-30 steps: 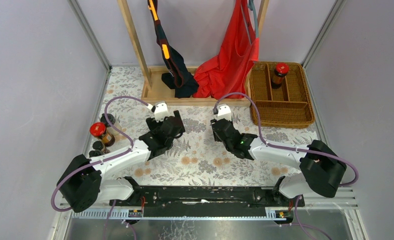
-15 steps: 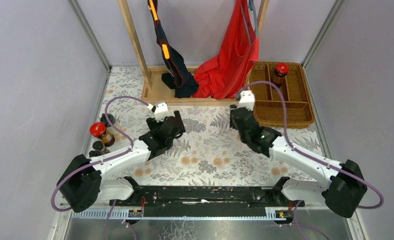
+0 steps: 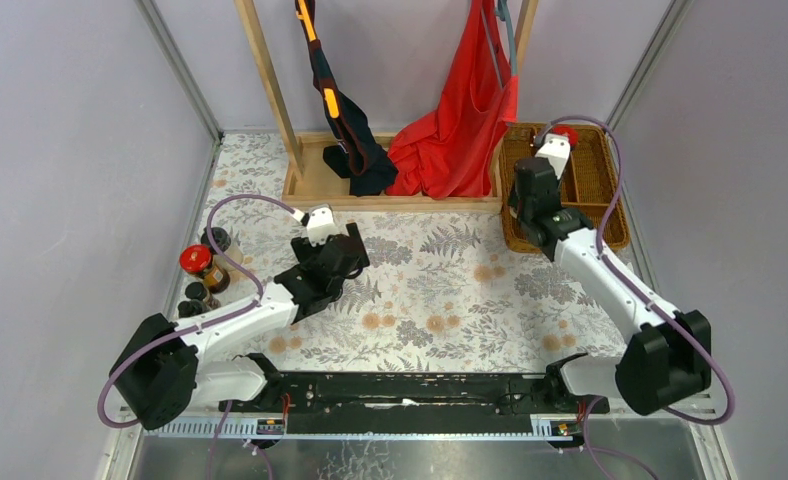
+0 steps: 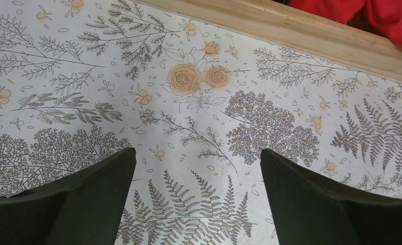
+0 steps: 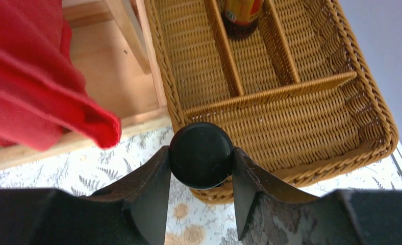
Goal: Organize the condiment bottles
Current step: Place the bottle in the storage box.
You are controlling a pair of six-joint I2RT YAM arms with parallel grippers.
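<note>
- Right gripper clamps a round black-capped bottle over the woven wicker basket's near-left corner.
- A dark jar stands in the basket's middle slot.
- Left gripper gapes, well left of the basket.

The basket is showing rough woven wicker. The bottle cap is appearing smooth, matt black plastic. The red cloth is looking soft, matt; the rack base is showing pale wood.
</note>
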